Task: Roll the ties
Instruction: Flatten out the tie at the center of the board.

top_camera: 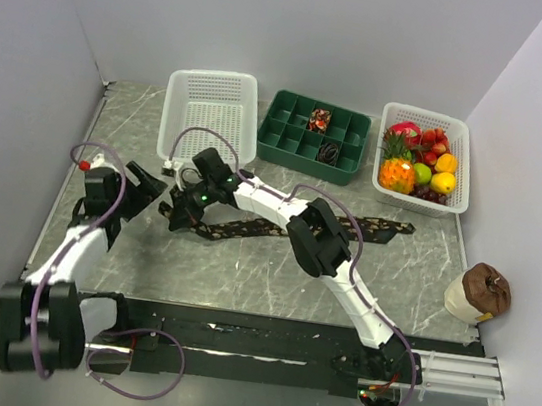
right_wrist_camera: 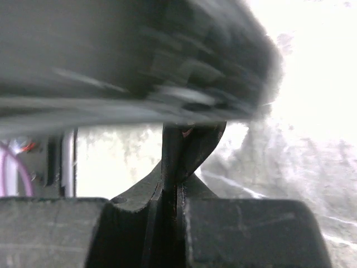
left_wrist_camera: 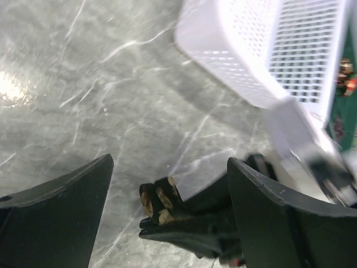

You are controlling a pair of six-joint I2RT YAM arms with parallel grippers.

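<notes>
**Tie (top_camera: pixel 248 226) end pinched by right gripper (right_wrist_camera: pixel 170 187); left gripper (left_wrist_camera: pixel 170 163) wide open, empty.**
One unrolled tie lies flat across the worktop (top_camera: pixel 240 280), its left end clamped, judged ready to start the coil. Two rolled ties (top_camera: pixel 318 119) (top_camera: pixel 329 153) sit in separate compartments of one green tray (top_camera: pixel 278 141). Two white baskets (top_camera: pixel 178 109) (top_camera: pixel 464 159) stand alongside.

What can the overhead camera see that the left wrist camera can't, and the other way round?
Only overhead: the basket of fruit, a brown-topped object at the right edge of the table, and the full length of the tie. Only the left wrist: a close look at the tie's folded, speckled end pinched in the right gripper, framed by the open left gripper. Both: the white basket, the green tray and the marble table.
</notes>
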